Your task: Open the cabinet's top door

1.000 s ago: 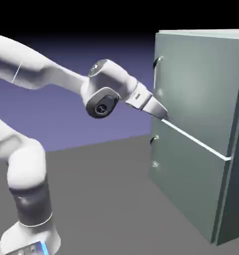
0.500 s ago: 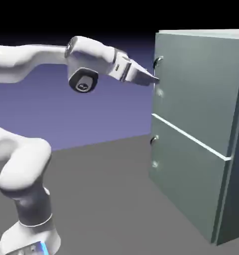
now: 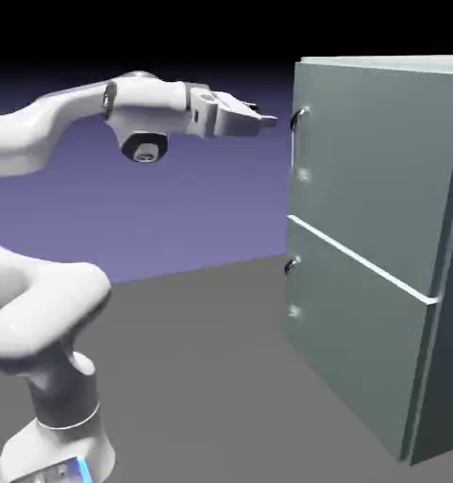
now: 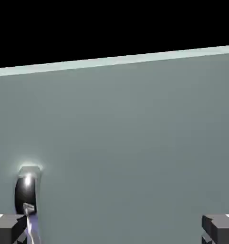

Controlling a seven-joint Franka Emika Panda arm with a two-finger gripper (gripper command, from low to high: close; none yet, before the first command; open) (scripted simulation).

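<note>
At upper centre in the exterior view, a white robot arm holds its gripper (image 3: 265, 115) level, fingers spread and empty, just short of the curved handle (image 3: 295, 134) on the top door (image 3: 377, 170). The grey-green cabinet (image 3: 428, 377) fills the right side, both doors closed.

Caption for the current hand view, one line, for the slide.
Open end effector before the cabinet's top door, curved door handle near the left fingertip.
</note>
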